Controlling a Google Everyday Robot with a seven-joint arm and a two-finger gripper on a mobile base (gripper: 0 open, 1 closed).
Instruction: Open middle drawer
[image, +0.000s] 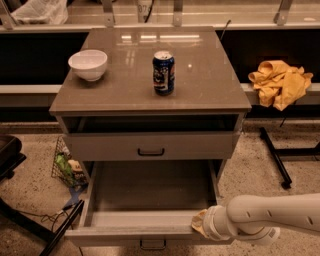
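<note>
The middle drawer (150, 190) is pulled far out of the grey-beige cabinet (150, 95). Its plain box interior is bare, and its low front panel with a small black bar handle (152, 244) is at the bottom edge of the camera view. My gripper (200, 223) is at the right end of that front panel's top edge, at the tip of my white arm (265, 216), which reaches in from the right. The drawer above (151, 146), with its own black handle, is shut.
A white bowl (88, 64) and a blue soda can (163, 73) stand on the cabinet top. A yellow cloth (280, 82) lies on the ledge at right. A wire basket (67, 165) sits on the floor at left. Black legs stand at both sides.
</note>
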